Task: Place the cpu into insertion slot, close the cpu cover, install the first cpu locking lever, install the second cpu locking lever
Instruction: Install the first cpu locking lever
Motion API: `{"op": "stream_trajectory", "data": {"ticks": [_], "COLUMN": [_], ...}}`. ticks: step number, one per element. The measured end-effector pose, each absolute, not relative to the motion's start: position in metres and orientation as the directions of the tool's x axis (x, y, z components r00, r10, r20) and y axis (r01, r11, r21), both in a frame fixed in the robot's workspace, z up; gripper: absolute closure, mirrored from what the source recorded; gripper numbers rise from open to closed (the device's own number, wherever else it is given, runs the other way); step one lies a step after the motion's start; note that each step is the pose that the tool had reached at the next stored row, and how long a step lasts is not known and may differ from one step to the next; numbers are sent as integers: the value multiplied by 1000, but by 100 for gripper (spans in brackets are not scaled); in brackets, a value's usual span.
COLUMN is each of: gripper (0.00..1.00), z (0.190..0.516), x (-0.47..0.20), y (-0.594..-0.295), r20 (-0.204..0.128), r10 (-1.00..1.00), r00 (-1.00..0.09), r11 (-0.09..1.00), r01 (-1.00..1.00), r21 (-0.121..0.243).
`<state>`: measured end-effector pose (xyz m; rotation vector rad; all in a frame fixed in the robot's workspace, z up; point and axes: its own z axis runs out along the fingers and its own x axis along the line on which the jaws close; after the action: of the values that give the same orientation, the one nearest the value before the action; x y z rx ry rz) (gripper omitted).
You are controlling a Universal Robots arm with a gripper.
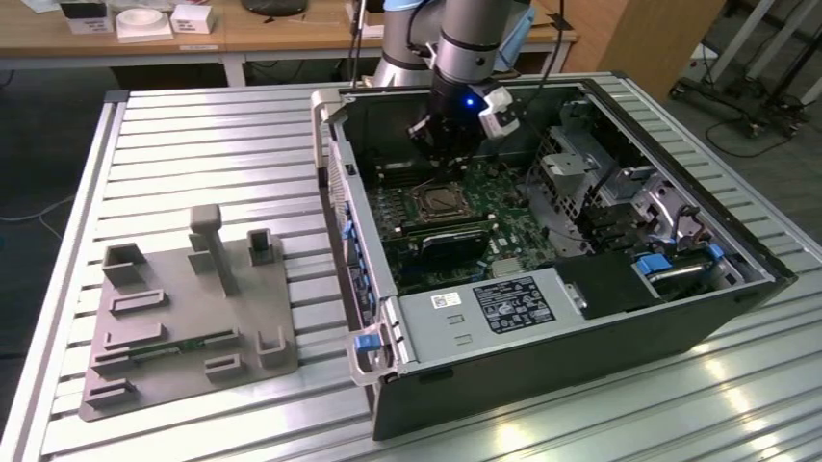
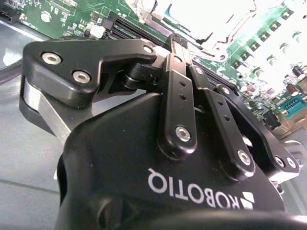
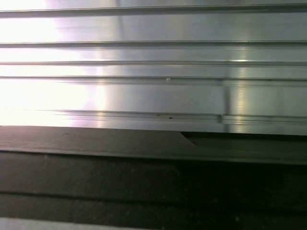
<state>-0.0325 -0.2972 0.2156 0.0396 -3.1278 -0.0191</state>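
Observation:
Inside the open computer case, the insertion slot is a square dark socket with a silver rim on the green board. My gripper hangs just above the board at the socket's far edge. In the second wrist view the gripper is shut, its fingers pressed together, and I see nothing between them. Beyond the tips lies glaring silver metal of the socket area, where I cannot make out how the cpu cover or the locking levers stand. The cpu is hidden from me.
The case lies open on a slatted aluminium table. A grey box with a black label sits near the case front, and drive bays are on the exterior view's right. A grey fixture plate lies on the left. Table slats show.

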Motion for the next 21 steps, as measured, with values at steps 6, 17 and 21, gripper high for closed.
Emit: {"op": "stream_trajectory", "data": {"ticks": [6,17,21], "gripper": [89,89,89], "z": [213,209,207], "x": [-30,-26,-25], "y": [-296,-293,-292], "r20": [13,13,13], "r10": [-28,-29,-29], "r00": [-1000,-999,-1000], "r11": [1000,999,1000], "r01": [-28,-29,-29], "r21": [13,14,13]}}
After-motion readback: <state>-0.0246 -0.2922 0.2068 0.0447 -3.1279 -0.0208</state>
